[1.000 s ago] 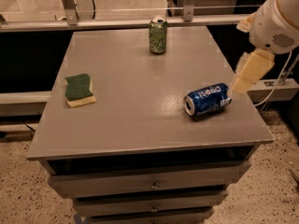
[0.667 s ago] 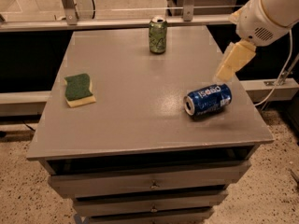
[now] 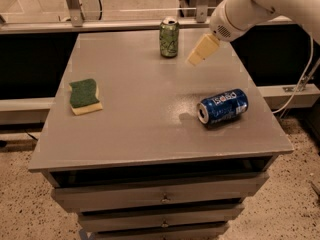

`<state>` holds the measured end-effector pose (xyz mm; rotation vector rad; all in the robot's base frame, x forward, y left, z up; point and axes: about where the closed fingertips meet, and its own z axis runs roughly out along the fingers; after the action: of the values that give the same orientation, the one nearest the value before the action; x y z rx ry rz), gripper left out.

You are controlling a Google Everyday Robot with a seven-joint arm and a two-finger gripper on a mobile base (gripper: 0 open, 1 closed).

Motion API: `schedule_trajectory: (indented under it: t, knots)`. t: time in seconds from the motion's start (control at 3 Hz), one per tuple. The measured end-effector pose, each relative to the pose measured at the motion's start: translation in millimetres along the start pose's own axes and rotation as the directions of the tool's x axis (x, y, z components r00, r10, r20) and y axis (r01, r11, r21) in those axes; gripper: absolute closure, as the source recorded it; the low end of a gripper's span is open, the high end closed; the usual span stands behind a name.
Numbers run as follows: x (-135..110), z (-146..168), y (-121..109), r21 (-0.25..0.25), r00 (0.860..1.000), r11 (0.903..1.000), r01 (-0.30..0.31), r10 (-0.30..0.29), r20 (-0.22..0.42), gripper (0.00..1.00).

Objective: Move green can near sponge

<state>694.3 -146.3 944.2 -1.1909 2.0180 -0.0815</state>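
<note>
The hand hovers beside the upright green can, touching nothing; its spread cannot be told.

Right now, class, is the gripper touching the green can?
Apart. The camera view shows a strip of grey tabletop between the upright green can and the gripper beside it.

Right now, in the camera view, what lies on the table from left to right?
The sponge → green can → blue Pepsi can, lying on its side. The gripper hovers just right of the green can, farther back than the blue Pepsi can.
</note>
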Motion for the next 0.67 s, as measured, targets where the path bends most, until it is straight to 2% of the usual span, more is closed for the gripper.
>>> schedule_trajectory:
  t: [0.33,0.67]
  knots:
    - [-4.6,3.0,-2.4,0.011,1.0,0.9997,-0.02,0.02,0.012,0.0]
    - [-8.8,11.1,-0.2,-0.003,0.995,0.9978,-0.066,0.066,0.07,0.0]
